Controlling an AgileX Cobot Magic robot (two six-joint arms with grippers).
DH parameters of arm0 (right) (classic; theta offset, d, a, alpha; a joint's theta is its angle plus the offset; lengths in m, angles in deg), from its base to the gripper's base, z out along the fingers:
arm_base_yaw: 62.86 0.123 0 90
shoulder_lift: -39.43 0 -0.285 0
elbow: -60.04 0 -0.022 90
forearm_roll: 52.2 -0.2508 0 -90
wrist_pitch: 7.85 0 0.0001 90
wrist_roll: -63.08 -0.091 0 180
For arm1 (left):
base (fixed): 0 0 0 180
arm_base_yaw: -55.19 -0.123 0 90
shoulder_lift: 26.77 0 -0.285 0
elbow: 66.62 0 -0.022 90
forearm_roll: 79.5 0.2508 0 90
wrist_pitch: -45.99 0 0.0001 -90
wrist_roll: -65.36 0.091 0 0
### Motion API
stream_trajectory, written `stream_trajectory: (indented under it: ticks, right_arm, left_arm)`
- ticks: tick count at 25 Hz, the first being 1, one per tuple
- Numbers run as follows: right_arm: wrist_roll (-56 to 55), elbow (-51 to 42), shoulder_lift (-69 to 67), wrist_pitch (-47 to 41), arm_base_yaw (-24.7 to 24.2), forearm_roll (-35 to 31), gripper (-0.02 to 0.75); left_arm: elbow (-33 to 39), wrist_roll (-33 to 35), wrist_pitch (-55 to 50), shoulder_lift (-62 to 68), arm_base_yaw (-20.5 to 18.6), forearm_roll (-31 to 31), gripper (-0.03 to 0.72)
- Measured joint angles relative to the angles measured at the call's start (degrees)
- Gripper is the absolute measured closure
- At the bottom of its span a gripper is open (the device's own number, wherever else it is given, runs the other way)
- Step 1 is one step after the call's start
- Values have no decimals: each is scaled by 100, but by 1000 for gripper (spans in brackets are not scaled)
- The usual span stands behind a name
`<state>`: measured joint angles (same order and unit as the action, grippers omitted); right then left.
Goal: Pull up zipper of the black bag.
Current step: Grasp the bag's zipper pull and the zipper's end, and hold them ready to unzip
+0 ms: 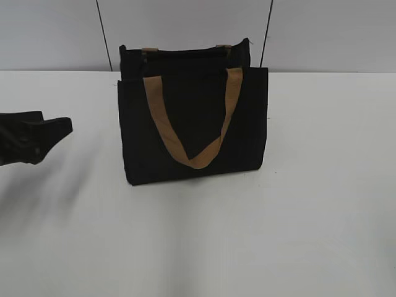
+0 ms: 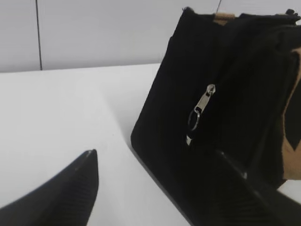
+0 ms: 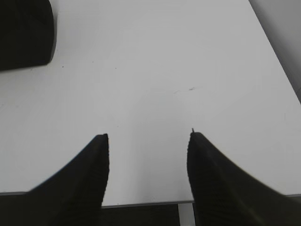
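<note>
The black bag [image 1: 192, 124] stands upright at the middle back of the white table, with a tan strap [image 1: 192, 154] hanging down its front. In the left wrist view its left end [image 2: 225, 132] fills the right side, and the small silver zipper pull with a ring [image 2: 201, 107] hangs on that end about halfway up. My left gripper [image 2: 155, 157] is open and empty, low to the left of the bag; it shows at the left edge of the exterior view [image 1: 59, 127]. My right gripper [image 3: 148, 136] is open and empty over bare table near the front edge, with a bag corner [image 3: 26, 33] far off.
The white table [image 1: 297, 216] runs wide around the bag. A pale wall with dark vertical seams [image 1: 102, 31] stands behind it. The table's front edge [image 3: 141, 204] shows below my right gripper.
</note>
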<state>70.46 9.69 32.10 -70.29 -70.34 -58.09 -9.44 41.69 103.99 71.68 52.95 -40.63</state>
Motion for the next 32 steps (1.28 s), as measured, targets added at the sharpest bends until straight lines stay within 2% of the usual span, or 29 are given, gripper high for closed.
stream_trajectory:
  ticks: [6, 13, 18, 26, 32]
  right_arm:
    - [0, 0, 0, 0, 0, -3, 329]
    - [0, 0, 0, 0, 0, -3, 329]
    - [0, 0, 0, 0, 0, -7, 329]
    - [0, 0, 0, 0, 0, -7, 329]
    - [0, 0, 0, 0, 0, -7, 329]
  left_arm:
    - [-710, -373, 57, 1115, -104, 1101, 125]
    - [-1362, -610, -94, 1614, -79, 1866, 125]
    - [-1834, -764, -287, 1896, 127, 1939, 125]
    - [-2424, -912, -636, 2304, 780, 1903, 125]
    - [-2803, -912, -690, 2607, 937, 1780, 125]
